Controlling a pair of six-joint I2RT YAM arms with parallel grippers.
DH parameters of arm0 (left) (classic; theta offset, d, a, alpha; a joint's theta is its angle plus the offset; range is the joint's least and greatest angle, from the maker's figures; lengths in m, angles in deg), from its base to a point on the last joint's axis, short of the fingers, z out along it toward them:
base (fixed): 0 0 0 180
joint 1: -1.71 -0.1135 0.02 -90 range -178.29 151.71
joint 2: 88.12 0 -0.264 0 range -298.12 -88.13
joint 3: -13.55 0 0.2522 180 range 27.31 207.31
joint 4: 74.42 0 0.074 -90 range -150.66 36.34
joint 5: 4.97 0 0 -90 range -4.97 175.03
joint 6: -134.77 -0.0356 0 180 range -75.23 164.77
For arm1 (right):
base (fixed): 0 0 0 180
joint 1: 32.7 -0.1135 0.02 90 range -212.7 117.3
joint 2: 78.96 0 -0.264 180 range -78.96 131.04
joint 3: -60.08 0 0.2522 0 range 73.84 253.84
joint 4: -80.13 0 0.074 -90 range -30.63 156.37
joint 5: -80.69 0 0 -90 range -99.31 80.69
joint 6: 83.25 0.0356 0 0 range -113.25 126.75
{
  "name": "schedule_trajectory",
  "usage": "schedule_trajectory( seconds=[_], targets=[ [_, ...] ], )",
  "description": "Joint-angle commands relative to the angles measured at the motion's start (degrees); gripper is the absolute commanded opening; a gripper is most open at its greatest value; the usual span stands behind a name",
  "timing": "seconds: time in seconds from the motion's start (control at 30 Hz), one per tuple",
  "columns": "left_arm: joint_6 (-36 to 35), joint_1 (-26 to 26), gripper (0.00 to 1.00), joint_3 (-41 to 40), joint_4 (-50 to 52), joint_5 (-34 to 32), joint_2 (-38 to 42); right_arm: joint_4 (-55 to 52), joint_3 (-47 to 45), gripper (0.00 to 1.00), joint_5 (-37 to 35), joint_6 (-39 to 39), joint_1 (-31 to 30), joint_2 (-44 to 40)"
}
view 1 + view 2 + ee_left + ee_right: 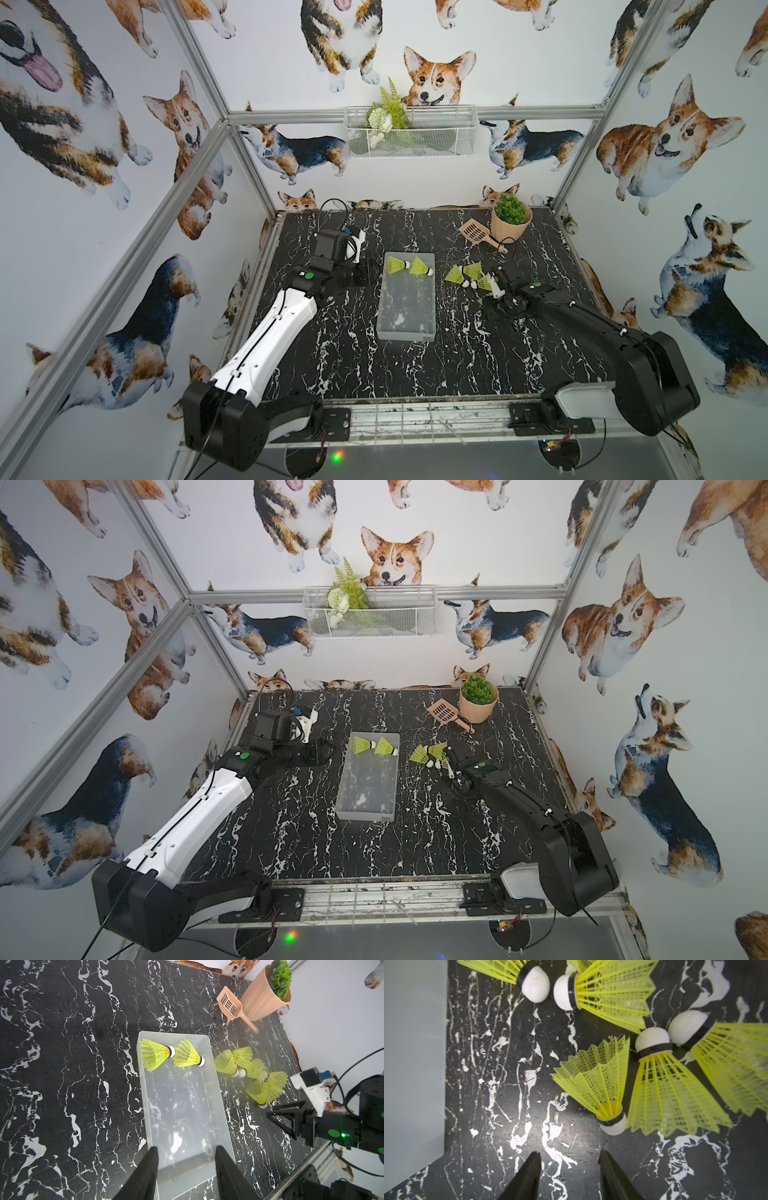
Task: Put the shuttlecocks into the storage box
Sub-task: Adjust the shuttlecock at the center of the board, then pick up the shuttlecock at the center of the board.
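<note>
Claws: right claw (pixel 569 1153) stands part open, nothing between its fingers, low over the bare black marble table (pixel 508 1084), just beside a cluster of shuttlecocks (pixel 596 1084); the nearest one lies with its white tip toward the claw. Six counted in the cluster, all on their sides, tips and skirts touching, on the table just right of the storage box (pixel 405 307). Over the near end of that box hangs the left claw (pixel 187 1148), fingers likewise apart and empty. Two more shuttlecocks lie side by side inside the box at its far end. Peach scoop (pixel 476 230) and potted plant (pixel 510 210) sit at the far right corner, apart from the cluster.
</note>
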Motion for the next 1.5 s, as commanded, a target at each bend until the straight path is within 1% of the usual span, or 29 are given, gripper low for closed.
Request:
schedule_trajectory(
  seconds=[0.0, 0.13, 0.3, 0.63, 0.9, 1.07, 1.17, 1.33, 1.47],
  targets=[
    [-0.11, -0.14, 0.48, -0.05, -0.90, 0.19, 0.14, -1.91, 2.12, 0.53, -3.33, -1.96, 0.03, 2.88],
    [-0.07, -0.16, 0.48, -0.05, -0.82, 0.18, 0.16, -2.76, 4.25, 0.53, -6.40, -2.47, 0.03, 6.06],
    [-0.15, -0.14, 0.48, -0.22, -0.73, -0.11, 0.34, -3.24, 5.91, 0.56, -8.19, -2.79, 0.00, 8.55],
    [-0.23, -0.17, 0.48, -0.40, -0.73, -0.29, 0.73, -4.78, 9.80, 0.56, -8.55, -3.60, 0.12, 14.70],
    [-0.15, -0.18, 0.48, -0.49, -0.72, -0.47, 1.04, -5.60, 12.19, 0.53, -8.01, -0.73, 0.11, 18.02],
    [-0.36, -0.14, 0.48, -0.09, -0.38, -0.51, 1.09, -3.41, 11.33, 0.50, -5.30, 2.37, 0.03, 18.98],
    [-0.58, -0.14, 0.48, -0.05, -0.24, -0.82, 1.31, -2.26, 10.38, 0.49, -4.92, 3.59, -0.72, 19.44],
    [-0.58, -0.23, 0.48, 0.04, -0.15, -0.86, 1.31, -1.12, 9.56, 0.47, -6.28, 4.41, -2.07, 19.37],
    [-0.56, -0.18, 0.48, 0.13, -0.11, -0.82, 1.31, -0.07, 8.46, 0.42, -7.27, 5.23, -2.18, 18.51]
  ],
)
